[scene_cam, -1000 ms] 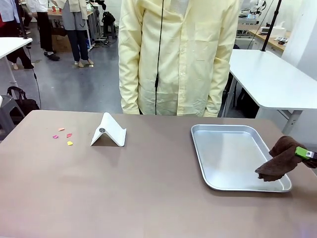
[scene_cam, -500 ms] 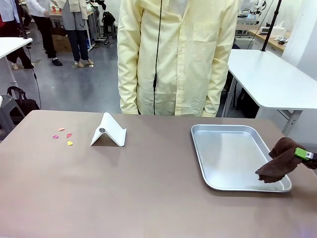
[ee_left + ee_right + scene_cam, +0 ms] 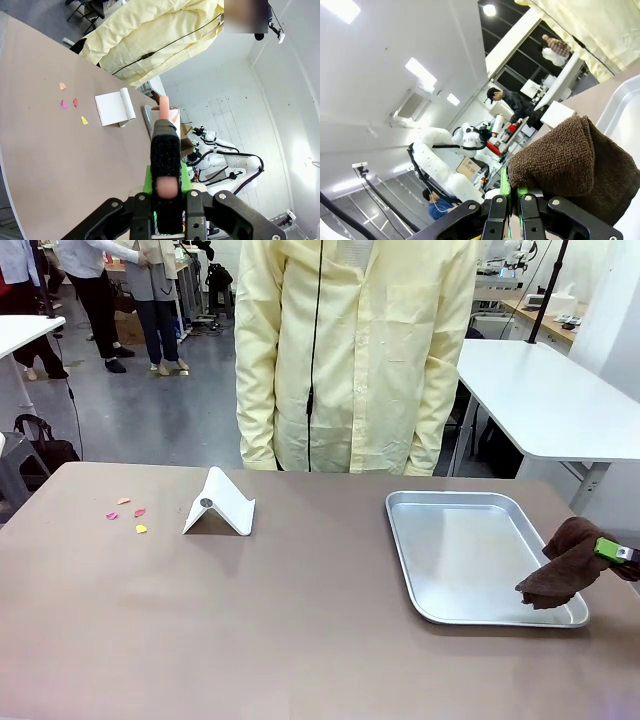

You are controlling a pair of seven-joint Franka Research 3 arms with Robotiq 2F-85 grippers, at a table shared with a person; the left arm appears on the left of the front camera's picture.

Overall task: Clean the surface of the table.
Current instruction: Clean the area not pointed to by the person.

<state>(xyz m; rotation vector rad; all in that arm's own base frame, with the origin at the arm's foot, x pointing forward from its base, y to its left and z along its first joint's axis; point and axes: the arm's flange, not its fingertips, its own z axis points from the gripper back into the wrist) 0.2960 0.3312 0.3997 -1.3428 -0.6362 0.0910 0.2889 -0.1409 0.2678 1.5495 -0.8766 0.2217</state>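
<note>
**Table unchanged, cloth held at the right**

Since one second ago nothing moves on the table (image 3: 300, 640); it spans the foreground, with coloured scraps (image 3: 130, 515) at its far left. Your right gripper (image 3: 612, 549) clamps a brown cloth (image 3: 560, 565) over the tray (image 3: 400, 540) corner. Your left gripper (image 3: 165, 115) has its fingers closed on an object.

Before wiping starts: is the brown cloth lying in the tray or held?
Held: the right gripper pinches the brown cloth, drooping over the tray's near-right rim.

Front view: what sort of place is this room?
Likely a robotics lab or workshop: robot jaws gripping a brown cloth by a metal tray, a white worktable behind, and a person in a pale coat.
</note>
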